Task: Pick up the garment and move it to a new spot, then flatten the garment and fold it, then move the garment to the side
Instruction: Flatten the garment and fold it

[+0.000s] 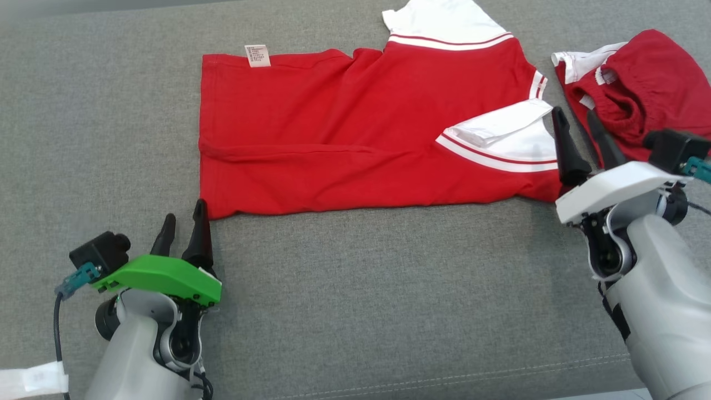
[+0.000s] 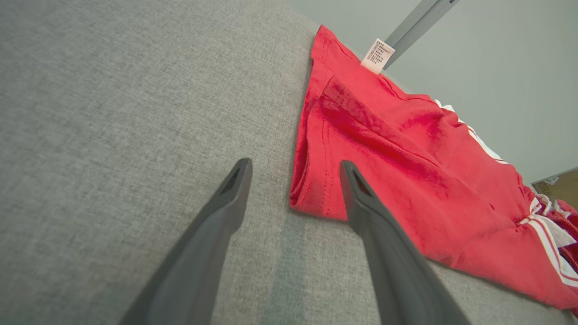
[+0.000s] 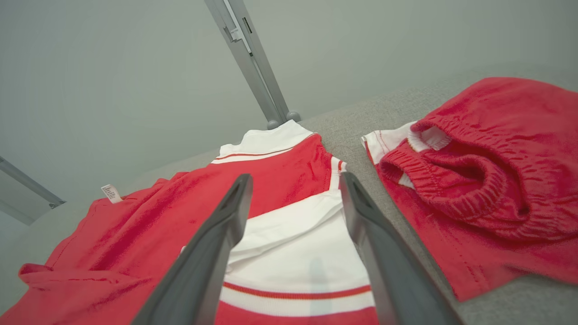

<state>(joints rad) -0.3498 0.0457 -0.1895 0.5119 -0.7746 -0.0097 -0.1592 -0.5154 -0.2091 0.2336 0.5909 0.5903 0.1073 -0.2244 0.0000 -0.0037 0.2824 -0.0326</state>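
A red shirt (image 1: pixel 344 133) with white sleeves and red-striped cuffs lies spread on the grey fabric surface (image 1: pixel 355 289), its hem at the left and a white care label (image 1: pixel 258 55) at the top edge. My left gripper (image 1: pixel 183 219) is open just off the shirt's near-left hem corner (image 2: pixel 311 194), with one finger (image 2: pixel 356 198) over the cloth's edge. My right gripper (image 1: pixel 577 119) is open above the near white sleeve (image 3: pixel 293 253), holding nothing.
A second red garment with an elastic waistband (image 1: pixel 639 94) lies crumpled at the right, close beside my right gripper. A metal post (image 3: pixel 253 58) stands behind the surface. A seam (image 1: pixel 444 380) runs near the surface's front edge.
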